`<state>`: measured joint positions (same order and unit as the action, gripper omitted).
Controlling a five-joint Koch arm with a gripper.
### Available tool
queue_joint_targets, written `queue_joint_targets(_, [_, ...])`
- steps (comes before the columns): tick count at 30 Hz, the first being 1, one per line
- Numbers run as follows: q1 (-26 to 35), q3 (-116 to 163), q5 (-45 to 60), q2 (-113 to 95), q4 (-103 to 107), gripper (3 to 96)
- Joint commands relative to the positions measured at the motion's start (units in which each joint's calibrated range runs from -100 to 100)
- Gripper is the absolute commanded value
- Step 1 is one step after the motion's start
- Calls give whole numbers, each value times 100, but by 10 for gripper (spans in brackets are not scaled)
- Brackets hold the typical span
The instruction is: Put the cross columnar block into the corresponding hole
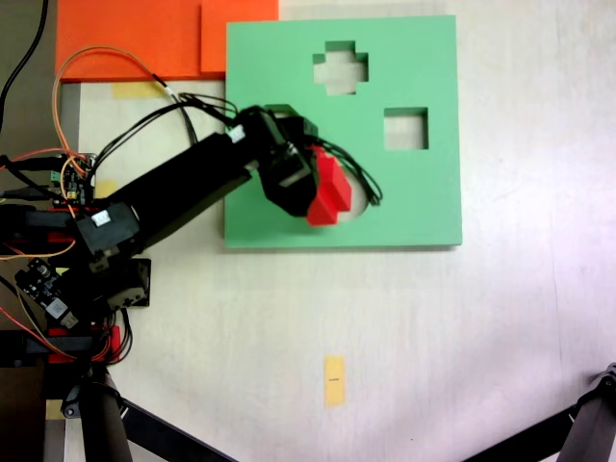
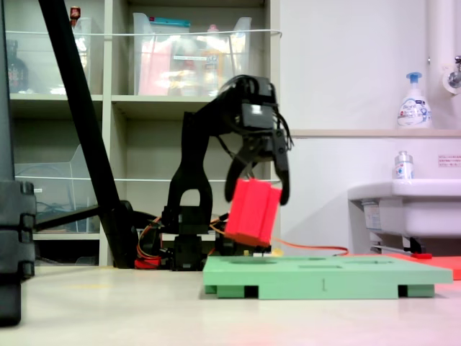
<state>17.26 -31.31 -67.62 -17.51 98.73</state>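
The black claw is clamped on the bright red plus-sectioned foam block — tilted, clear above the flat green foam board — its plus-shaped cutout unfilled.

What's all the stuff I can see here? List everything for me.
Foam board: one, green, flat on the table, with plus-shaped, square and partly hidden cutouts.
Cross block: one, red, held tilted above the board.
Orange sheets: overlapping, beyond the board at the first exterior view's top left.
Tape pieces: several, yellow, on the table.
Soap bottle: one, white and blue, on the ledge above the sink at the second exterior view's right.
Shelves: holding clear bins, behind the robot.
Robot arm: one, black, with orange wires.
Hand: one, black, shut on the block.
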Motion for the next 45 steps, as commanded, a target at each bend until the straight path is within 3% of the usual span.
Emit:
queue_joint_targets(1, [396,-1685,-464,1067,127,387])
queue_joint_targets(12, [845,-2911,-708,2757,127,387])
queue_joint_targets(45, [1021,-3659,-708,4000,-2405,387])
